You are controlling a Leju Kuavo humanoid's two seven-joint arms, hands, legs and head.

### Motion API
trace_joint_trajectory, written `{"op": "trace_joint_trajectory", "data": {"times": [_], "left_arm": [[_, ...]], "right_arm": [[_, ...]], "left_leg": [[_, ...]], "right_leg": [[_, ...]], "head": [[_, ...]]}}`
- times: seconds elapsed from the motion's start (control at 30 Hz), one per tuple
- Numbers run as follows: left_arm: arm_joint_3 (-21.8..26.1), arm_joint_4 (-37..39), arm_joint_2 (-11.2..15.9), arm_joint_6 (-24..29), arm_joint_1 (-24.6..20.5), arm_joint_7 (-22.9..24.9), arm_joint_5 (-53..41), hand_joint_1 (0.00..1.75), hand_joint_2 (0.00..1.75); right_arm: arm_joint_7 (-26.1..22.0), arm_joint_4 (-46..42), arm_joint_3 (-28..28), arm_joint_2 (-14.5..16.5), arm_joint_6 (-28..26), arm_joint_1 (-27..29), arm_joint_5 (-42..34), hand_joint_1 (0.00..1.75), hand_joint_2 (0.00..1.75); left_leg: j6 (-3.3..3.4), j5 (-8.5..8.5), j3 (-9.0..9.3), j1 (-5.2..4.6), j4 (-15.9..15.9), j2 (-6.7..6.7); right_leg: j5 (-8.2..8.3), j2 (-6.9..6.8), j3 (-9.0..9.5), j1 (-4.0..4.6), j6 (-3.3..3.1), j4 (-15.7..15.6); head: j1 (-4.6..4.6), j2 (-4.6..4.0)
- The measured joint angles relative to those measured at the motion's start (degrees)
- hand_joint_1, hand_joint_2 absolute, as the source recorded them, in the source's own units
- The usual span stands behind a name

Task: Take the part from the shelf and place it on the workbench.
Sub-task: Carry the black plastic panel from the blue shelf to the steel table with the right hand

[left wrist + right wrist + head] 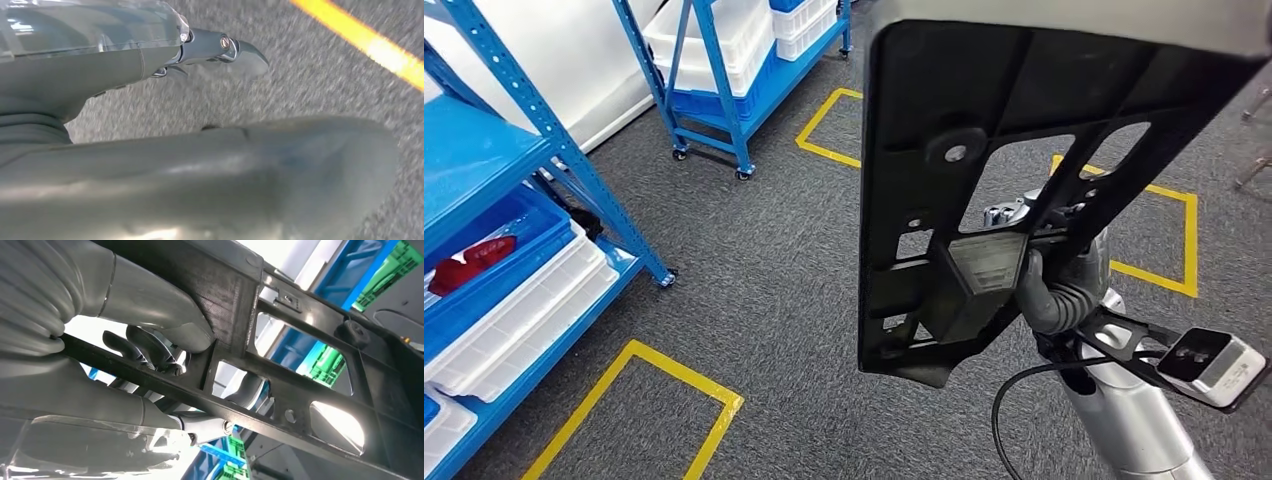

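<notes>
So the right hand [1046, 290] has a solid hold on the black plastic part [984, 120], a big flat panel with ribs and cut-out windows. It's held up in the air, upright, on the right side of the head view, with the silver right arm [1134, 420] coming up from the near right under it. In the right wrist view you can see the thick grey thumb [160, 305] pressed on one face of the part [300, 375] while the darker fingers [150, 347] wrap in from the other side, so the rib is properly clamped between them.

The left hand [220, 50] is hanging down over the grey carpet [310, 70], nothing in it. Whether its fingers are spread or curled, I honestly can't tell from that blurry shot. There's a yellow tape line [370, 45] on the floor near it.

Around the robot: a blue shelf [534, 190] on the near left with white trays [514, 320] and a blue bin [494, 260] that has something red [474, 262] lying in it. Another blue shelf on wheels [724, 80] stands further back with white bins [714, 40]. Yellow tape rectangles [634, 400] mark out boxes on the grey carpet [764, 260], one near left and others further off behind the part.
</notes>
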Motion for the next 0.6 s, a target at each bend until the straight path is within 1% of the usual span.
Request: {"op": "trace_joint_trajectory", "data": {"times": [0.03,0.07,0.1,0.13,0.17,0.2,0.23,0.27,0.3,0.33,0.37,0.4,0.43,0.47,0.5,0.53,0.57,0.6], "left_arm": [[0.02,0.0,0.01,0.08,-0.12,-0.1,0.16,0.0,0.0],[0.04,-0.01,0.04,0.16,-0.25,-0.22,0.3,0.0,0.0],[0.06,-0.01,0.07,0.25,-0.35,-0.34,0.42,0.0,0.0],[0.08,-0.02,0.07,0.38,-0.35,-0.44,0.49,0.0,0.0],[0.1,-0.02,0.11,0.58,-0.27,-0.52,0.53,0.0,0.0],[0.11,-0.02,0.13,0.78,-0.16,-0.57,0.55,0.0,0.0],[0.13,-0.02,0.13,1.0,-0.06,-0.59,0.56,0.0,0.0],[0.14,-0.02,0.12,1.21,-0.01,-0.62,0.57,0.0,0.0],[0.15,-0.02,0.1,1.36,-0.03,-0.65,0.59,0.0,0.0],[0.15,-0.02,0.08,1.46,-0.06,-0.69,0.6,0.0,0.0],[0.15,-0.02,0.07,1.49,-0.11,-0.72,0.61,0.0,0.0],[0.16,-0.02,0.09,1.52,-0.16,-0.74,0.61,0.0,0.0],[0.18,-0.02,0.13,1.55,-0.18,-0.77,0.61,0.0,0.0],[0.2,-0.02,0.18,1.57,-0.18,-0.8,0.63,0.0,0.0],[0.23,-0.02,0.22,1.58,-0.19,-0.85,0.66,0.0,0.0],[0.25,-0.02,0.22,1.54,-0.22,-0.94,0.67,0.0,0.0],[0.26,-0.02,0.21,1.44,-0.31,-1.02,0.61,0.0,0.0],[0.26,-0.02,0.2,1.28,-0.38,-1.08,0.47,0.0,0.0]], "right_arm": [[-0.01,-0.32,-0.31,0.01,0.23,0.24,-0.15,1.75,1.75],[-0.01,-0.64,-0.68,0.05,0.46,0.42,-0.37,1.75,1.75],[-0.02,-0.93,-1.03,0.12,0.66,0.53,-0.6,1.75,1.75],[-0.02,-1.14,-1.32,0.26,0.87,0.61,-0.84,1.75,1.75],[-0.02,-1.25,-1.54,0.5,1.06,0.71,-1.04,1.75,1.75],[-0.02,-1.29,-1.69,0.82,1.23,0.84,-1.21,1.75,1.75],[-0.02,-1.31,-1.81,1.22,1.4,1.02,-1.4,1.75,1.75],[-0.02,-1.31,-1.92,1.69,1.59,1.16,-1.64,1.75,1.75],[-0.02,-1.32,-2.06,2.18,1.8,1.24,-1.89,1.75,1.75],[-0.02,-1.35,-2.21,2.65,1.99,1.26,-2.11,1.75,1.75],[-0.02,-1.4,-2.39,3.15,2.12,1.25,-2.28,1.75,1.75],[-0.02,-1.45,-2.56,3.63,2.18,1.23,-2.4,1.75,1.75],[-0.02,-1.51,-2.7,4.07,2.19,1.21,-2.5,1.75,1.75],[-0.02,-1.57,-2.84,4.42,2.19,1.21,-2.58,1.75,1.75],[-0.02,-1.62,-2.96,4.63,2.22,1.26,-2.64,1.75,1.75],[-0.02,-1.67,-3.06,4.73,2.28,1.32,-2.68,1.75,1.75],[-0.02,-1.74,-3.17,4.74,2.35,1.41,-2.71,1.75,1.75],[-0.02,-1.8,-3.25,4.74,2.41,1.49,-2.71,1.75,1.75]], "left_leg": [[0.21,0.22,0.23,0.11,-0.33,0.74],[0.46,0.49,0.5,0.27,-0.78,1.39],[0.72,0.79,0.71,0.45,-1.26,2.12],[0.91,1.01,0.86,0.64,-1.66,2.89],[1.01,1.04,0.91,0.59,-1.8,3.67],[1.02,1.0,0.89,0.57,-1.81,4.5],[0.97,0.93,0.88,0.55,-1.78,5.34],[0.89,0.82,0.89,0.55,-1.74,6.19],[0.76,0.69,0.93,0.58,-1.66,6.99],[0.58,0.5,1.02,0.62,-1.52,7.76],[0.32,0.23,1.12,0.61,-1.3,8.46],[-0.01,-0.08,1.21,0.48,-1.02,9.09],[-0.36,-0.38,1.3,0.33,-0.8,9.67],[-0.76,-0.63,1.41,0.16,-0.67,10.26],[-1.1,-0.81,1.57,0.06,-0.64,10.92],[-1.47,-1.0,1.76,0.15,-0.64,11.41],[-1.85,-1.42,1.85,0.3,-0.34,10.96],[-2.14,-2.36,1.51,0.5,0.8,9.79]], "right_leg": [[0.1,0.29,-0.08,-0.04,0.32,-0.09],[-0.12,-0.47,-0.26,0.1,0.55,0.16],[-0.95,-1.96,-0.84,0.22,0.73,1.3],[-2.42,-3.85,-1.96,0.27,0.87,3.67],[-4.36,-5.63,-3.66,0.17,1.08,7.19],[-6.16,-6.56,-5.54,-0.08,1.34,11.12],[-7.22,-6.96,-7.0,-0.31,1.61,14.22],[-7.22,-7.18,-7.56,-0.52,1.85,15.47],[-6.12,-7.46,-6.84,-0.68,2.03,14.27],[-4.3,-8.05,-5.01,-0.8,2.15,10.97],[-2.74,-9.45,-2.73,-0.76,2.2,6.7],[-1.63,-11.01,-0.84,-0.63,2.02,3.13],[-1.16,-12.08,0.31,-0.44,1.73,0.9],[-1.3,-12.63,0.65,-0.23,1.36,0.11],[-1.32,-12.13,0.5,-0.1,0.93,0.24],[-1.3,-11.21,0.43,-0.09,0.59,0.3],[-1.24,-10.49,0.42,-0.16,0.24,0.21],[-1.14,-9.78,0.44,-0.24,-0.11,0.1]], "head": [[-0.01,0.0],[0.0,0.0],[0.01,0.0],[0.01,0.0],[0.01,0.0],[0.01,0.0],[0.01,0.0],[0.01,0.0],[0.01,0.0],[0.01,0.0],[0.01,0.0],[0.01,0.0],[0.01,0.0],[0.01,0.0],[0.01,0.0],[0.01,0.0],[0.01,0.0],[0.01,0.0]]}}
